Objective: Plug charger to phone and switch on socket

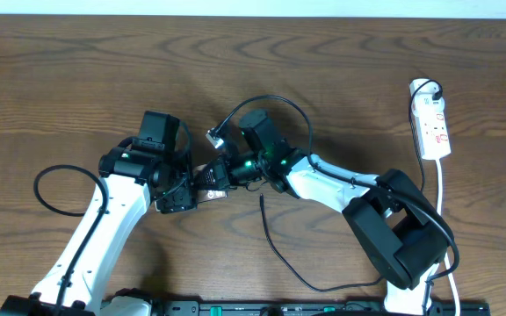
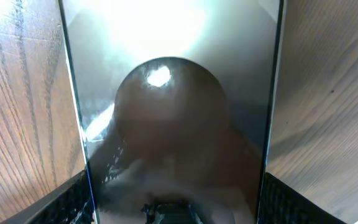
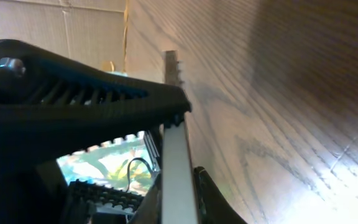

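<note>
The phone (image 1: pixel 210 174) is held above the table (image 1: pixel 60 70), clasped across its width by the left gripper (image 1: pixel 191 184) and clamped at one edge by the right gripper (image 1: pixel 224 168). The charger (image 1: pixel 275 247) lies unheld just beside the right gripper, and the socket (image 1: pixel 431 130) lies well apart.

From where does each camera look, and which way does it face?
Overhead: above the table, facing down; left arm and right arm show.
Left wrist: on the left gripper, facing the phone's glossy face; its fingers show at bottom.
Right wrist: on the right gripper, looking along the phone's thin edge; a finger shows.
Shared: all see phone and table.
</note>
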`<action>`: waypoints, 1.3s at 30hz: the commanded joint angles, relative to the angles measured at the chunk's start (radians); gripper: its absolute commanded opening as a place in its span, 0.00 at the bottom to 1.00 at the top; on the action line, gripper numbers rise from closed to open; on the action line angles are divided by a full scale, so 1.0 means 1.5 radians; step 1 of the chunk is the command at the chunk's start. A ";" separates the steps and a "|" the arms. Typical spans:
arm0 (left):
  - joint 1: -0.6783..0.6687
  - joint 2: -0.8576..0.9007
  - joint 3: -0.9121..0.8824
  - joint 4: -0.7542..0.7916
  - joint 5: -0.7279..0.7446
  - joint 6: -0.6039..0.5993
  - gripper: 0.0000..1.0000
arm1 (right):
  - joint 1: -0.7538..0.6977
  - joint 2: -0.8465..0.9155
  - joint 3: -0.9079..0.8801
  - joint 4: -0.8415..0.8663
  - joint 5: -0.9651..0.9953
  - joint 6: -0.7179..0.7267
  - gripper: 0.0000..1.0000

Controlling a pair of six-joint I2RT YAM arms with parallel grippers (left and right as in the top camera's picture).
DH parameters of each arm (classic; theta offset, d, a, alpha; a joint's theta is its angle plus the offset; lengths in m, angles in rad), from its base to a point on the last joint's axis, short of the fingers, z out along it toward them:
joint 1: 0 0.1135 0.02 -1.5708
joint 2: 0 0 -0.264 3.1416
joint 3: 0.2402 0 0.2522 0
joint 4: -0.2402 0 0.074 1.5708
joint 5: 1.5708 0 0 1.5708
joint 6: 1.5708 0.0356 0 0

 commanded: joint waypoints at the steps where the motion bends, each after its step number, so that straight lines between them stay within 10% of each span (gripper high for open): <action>1: -0.008 -0.005 0.012 0.004 0.016 -0.002 0.08 | 0.008 0.001 0.006 -0.006 0.023 0.015 0.03; 8: -0.008 -0.005 0.012 0.003 0.016 -0.001 0.10 | 0.008 0.001 0.006 -0.006 0.022 0.015 0.01; 16: -0.008 -0.005 0.012 0.001 -0.005 0.016 0.73 | 0.006 0.001 0.006 0.004 0.003 0.027 0.01; 25: -0.008 -0.006 0.012 0.021 -0.004 0.037 0.80 | -0.010 0.001 0.006 0.003 -0.002 0.026 0.01; 39: -0.001 -0.030 0.013 0.158 0.123 0.365 0.82 | -0.083 0.001 0.006 -0.066 -0.005 -0.023 0.01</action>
